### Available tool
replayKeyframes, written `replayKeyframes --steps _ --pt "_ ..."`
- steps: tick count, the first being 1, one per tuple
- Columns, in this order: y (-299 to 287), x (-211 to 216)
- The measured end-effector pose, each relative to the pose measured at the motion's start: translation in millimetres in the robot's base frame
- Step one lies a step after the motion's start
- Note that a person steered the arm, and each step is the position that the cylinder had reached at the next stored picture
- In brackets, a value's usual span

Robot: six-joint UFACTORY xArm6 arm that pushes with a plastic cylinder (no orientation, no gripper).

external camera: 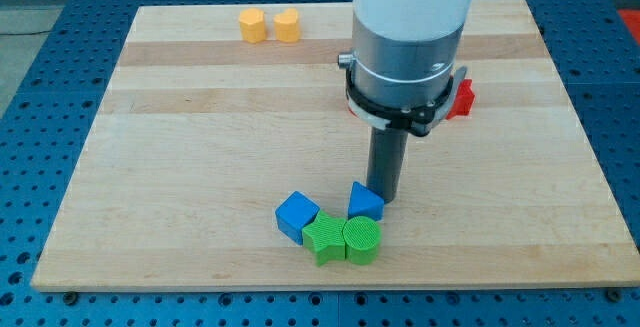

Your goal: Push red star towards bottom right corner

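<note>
A red block point(462, 98), mostly hidden behind the arm's body, sits at the view's right on the wooden board point(200, 147); only its right part shows, so its shape is unclear. My tip point(384, 198) stands low in the middle of the board, far below and left of the red block. It is right next to the upper right of a blue block point(365, 203).
Two yellow blocks point(252, 25) point(287, 26) sit side by side near the top edge. A blue cube point(296, 215), a green star point(324, 240) and a green cylinder point(361, 240) cluster near the bottom edge, beside the blue block.
</note>
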State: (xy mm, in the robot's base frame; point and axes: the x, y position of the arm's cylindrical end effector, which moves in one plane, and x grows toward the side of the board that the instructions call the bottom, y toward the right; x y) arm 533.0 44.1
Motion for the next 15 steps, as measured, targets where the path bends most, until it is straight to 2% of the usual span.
replayKeyframes --steps 3,4,6,8,9,10,12,15 --pt "-27 14" --pt "-29 3" --pt "28 -67" --pt "32 -147" --pt "65 -179" --pt "88 -176" --pt "106 -135" --pt "135 -132"
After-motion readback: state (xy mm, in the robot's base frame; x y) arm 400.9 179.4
